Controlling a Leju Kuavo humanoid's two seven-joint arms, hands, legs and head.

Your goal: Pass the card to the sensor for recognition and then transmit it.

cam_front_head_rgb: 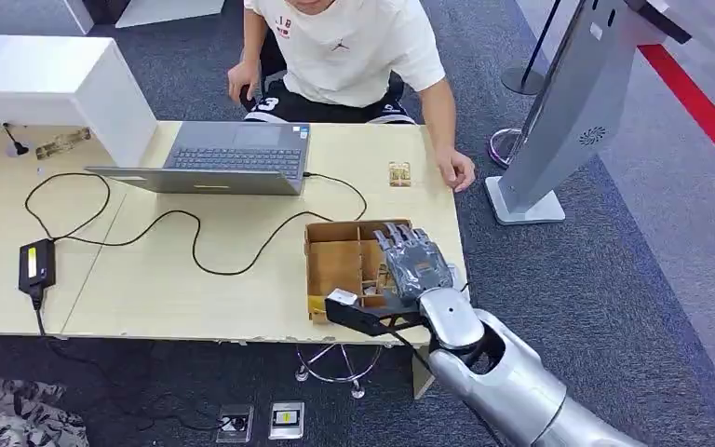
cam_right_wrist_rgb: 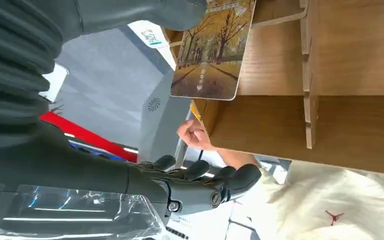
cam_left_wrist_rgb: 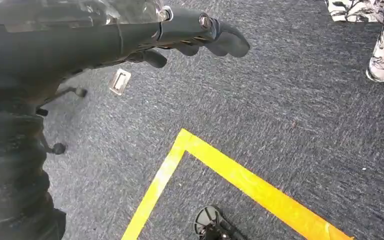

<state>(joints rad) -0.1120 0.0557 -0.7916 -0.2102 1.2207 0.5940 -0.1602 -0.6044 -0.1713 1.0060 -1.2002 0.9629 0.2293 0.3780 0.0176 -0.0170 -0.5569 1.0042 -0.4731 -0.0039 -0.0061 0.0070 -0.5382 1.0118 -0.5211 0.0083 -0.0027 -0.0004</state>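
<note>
Cardboard box (cam_front_head_rgb: 343,261) at the table's (cam_front_head_rgb: 195,289) front right corner, right hand (cam_front_head_rgb: 414,265) reaching into it.
Fingers (cam_right_wrist_rgb: 200,172) are spread and the thumb lies against a card (cam_right_wrist_rgb: 212,55) with an autumn avenue printed on it, standing in a slot; a firm grip can't be told. Left hand (cam_left_wrist_rgb: 180,37) hangs over carpet, fingers extended, holding nothing. A person's hand (cam_front_head_rgb: 456,169) rests on the table's right edge.

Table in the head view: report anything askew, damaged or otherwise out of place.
A black cable snakes loosely across the table from the laptop. A small card lies apart from the cardboard box, near the person's hand. Nothing looks spilled or broken.
</note>
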